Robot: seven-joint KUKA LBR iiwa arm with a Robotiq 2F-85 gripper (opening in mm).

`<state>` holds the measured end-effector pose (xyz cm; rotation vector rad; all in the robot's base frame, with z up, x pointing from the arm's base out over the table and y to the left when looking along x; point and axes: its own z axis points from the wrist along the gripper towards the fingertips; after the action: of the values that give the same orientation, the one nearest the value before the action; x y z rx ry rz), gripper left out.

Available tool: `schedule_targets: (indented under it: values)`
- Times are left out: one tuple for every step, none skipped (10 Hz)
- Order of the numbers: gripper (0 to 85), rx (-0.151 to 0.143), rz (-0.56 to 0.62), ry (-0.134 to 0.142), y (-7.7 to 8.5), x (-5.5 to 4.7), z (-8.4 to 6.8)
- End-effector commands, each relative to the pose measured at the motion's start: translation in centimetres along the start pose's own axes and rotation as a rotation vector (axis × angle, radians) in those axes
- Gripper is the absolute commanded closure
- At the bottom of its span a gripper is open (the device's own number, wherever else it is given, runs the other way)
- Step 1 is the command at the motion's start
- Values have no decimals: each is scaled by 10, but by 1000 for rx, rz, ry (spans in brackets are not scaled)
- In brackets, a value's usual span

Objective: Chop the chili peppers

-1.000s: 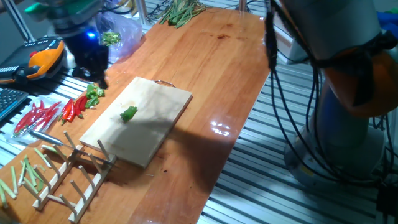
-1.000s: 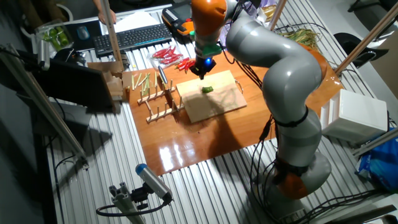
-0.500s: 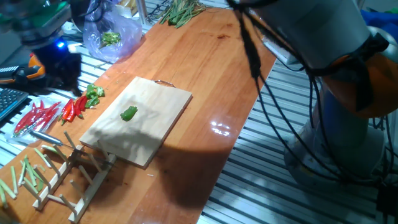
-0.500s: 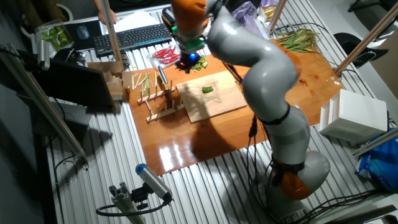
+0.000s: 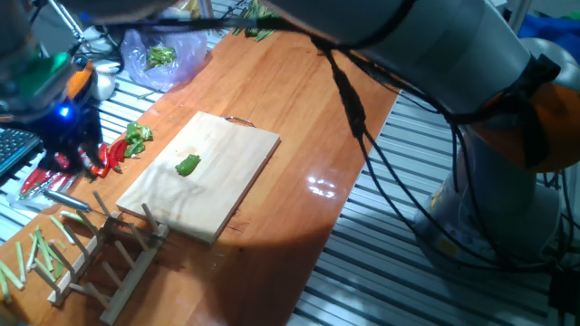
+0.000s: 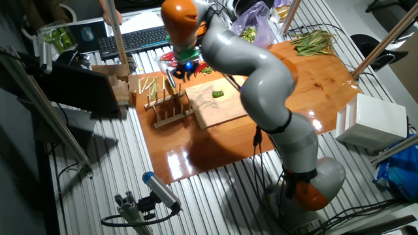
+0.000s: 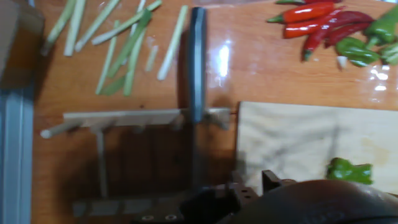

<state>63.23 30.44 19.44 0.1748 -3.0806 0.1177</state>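
Note:
The small bright-green chili [image 5: 188,165] lies alone on the pale wooden cutting board [image 5: 227,145]. It also shows in the other fixed view [image 6: 217,94] and at the lower right of the hand view [image 7: 350,169]. My gripper [image 5: 74,161] hangs left of the board, above the red chilies and the knife, well away from the green chili. In the hand view my gripper [image 7: 255,182] shows two short dark tips with a gap and nothing between them. A dark knife [image 7: 197,62] lies across the wooden rack [image 7: 124,117] straight ahead of it.
Slender red chilies [image 7: 317,22] and green peppers [image 7: 364,43] lie beside the board. Pale-green stalk sticks [image 7: 118,43] lie beyond the rack. A plastic bag with greens [image 5: 163,59] sits at the back. A keyboard [image 6: 137,39] stands off the table's far side.
The arm has swung left, away from the cutting board, across the pile of chilies toward the knife and rack. The green chili has stayed on the board.

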Motion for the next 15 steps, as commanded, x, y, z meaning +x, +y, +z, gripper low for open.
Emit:
schedule_targets:
  values:
    - [510,11,5,-10,15,2,3]
    - [510,22,5,-14,19,3,8]
    - [510,21,8,-20,22,4,14]
    - [340,30,10,-30,25,3,21]
    - [340,26,16,-38,26,1,30]
    - [340,31,20,-53,27,0,39]
    - [340,38,19,-60,27,-2,47]
    - [340,38,19,-65,28,-4,53]
    - [340,47,16,-73,29,-6,58]
    - [340,52,13,-79,29,-8,63]
    - [340,56,11,-95,27,-7,70]
    - [340,51,9,-108,24,-6,77]
    - [340,51,4,-116,20,-5,82]
    - [340,44,6,-123,17,-4,87]
    - [340,43,13,-134,18,-4,92]
